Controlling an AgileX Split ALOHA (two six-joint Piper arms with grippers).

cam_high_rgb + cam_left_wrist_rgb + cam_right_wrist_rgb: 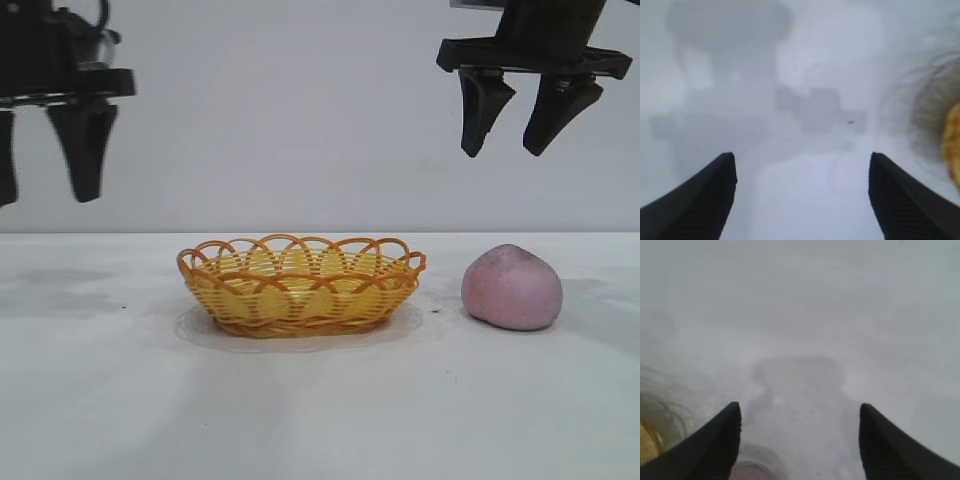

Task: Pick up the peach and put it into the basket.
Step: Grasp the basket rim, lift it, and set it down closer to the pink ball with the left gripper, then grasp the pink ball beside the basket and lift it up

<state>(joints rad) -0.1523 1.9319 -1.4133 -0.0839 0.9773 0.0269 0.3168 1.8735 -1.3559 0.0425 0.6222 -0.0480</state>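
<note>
So, exterior view: the peach (511, 287) sits on the desk (320, 400) at lower right, beside the basket (300, 284); the right gripper (508, 118) hangs above it, jaws apart and empty. Left gripper (45, 150) upper left, released too. Right wrist view: peach (751, 472) at the bottom edge, so shift over it before dropping to straddle it.

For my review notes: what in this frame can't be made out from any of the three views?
- The basket's floor: the exterior view is level, so its near wall hides it; the wrist views catch only edge slivers.
- The peach's far side and underside: hidden in the exterior view; the right wrist view cuts it off at the frame edge.
- The left hand: its outer finger is clipped by the exterior view's edge.
</note>
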